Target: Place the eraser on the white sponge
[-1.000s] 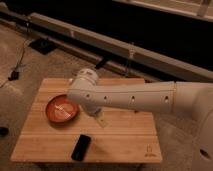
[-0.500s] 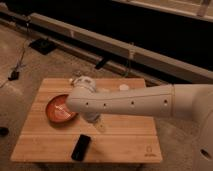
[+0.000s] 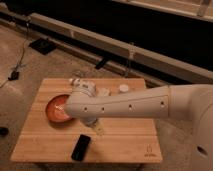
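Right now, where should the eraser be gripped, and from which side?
Probably across its narrow width, near the middle, coming straight down from above: the eraser lies flat on the table, so only its long side edges offer hold. The pincer hangs close beyond its far end.

Our arm (image 3: 130, 102) lies across the table's (image 3: 30, 145) middle, walling off the white sponge (image 3: 103, 92) at the gripper's (image 3: 99, 129) 12 o'clock. The bowl (image 3: 55, 107) crowds 10 o'clock and the eraser (image 3: 81, 147) 7 o'clock. Bare wood lies open from 3 to 5 o'clock.
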Available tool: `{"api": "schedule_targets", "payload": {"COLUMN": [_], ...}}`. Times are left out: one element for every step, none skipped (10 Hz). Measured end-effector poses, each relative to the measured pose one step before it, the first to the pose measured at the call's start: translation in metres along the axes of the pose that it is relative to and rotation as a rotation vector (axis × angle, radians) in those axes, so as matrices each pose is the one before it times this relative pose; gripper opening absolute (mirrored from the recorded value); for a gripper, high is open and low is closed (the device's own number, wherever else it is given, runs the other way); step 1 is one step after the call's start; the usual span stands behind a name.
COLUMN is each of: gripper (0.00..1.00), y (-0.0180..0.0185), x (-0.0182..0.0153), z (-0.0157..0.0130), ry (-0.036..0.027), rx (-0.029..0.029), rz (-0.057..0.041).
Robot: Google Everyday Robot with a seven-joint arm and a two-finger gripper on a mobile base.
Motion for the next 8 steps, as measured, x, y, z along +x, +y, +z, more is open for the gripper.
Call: {"api": "schedule_targets", "payload": {"gripper": [0.73, 0.73, 0.73, 0.73, 0.73, 0.73, 0.73, 0.73], "y": [-0.00118, 0.00211, 0.00151, 0.00025, -0.00024, -0.00042, 0.00201, 0.00108], "x": [-0.00295, -0.00301, -0.00108, -0.00127, -0.00372, -0.00222, -0.00365, -0.00336], "z": [0.00133, 0.00262, 0.00141, 0.00123, 0.00141, 0.00076, 0.00108, 0.00078], "ry": [-0.00357, 0.00019, 0.00048, -0.00100, -0.00408, -0.00190, 0.00053, -0.00020], "rx": [0.00426, 0.00063, -0.00156, 0.00199, 0.00451, 0.00326, -0.00051, 0.00148], "rz": [-0.00657, -0.00142, 0.00009, 0.00010, -0.00574, -0.00208, -0.00203, -0.00237]}}
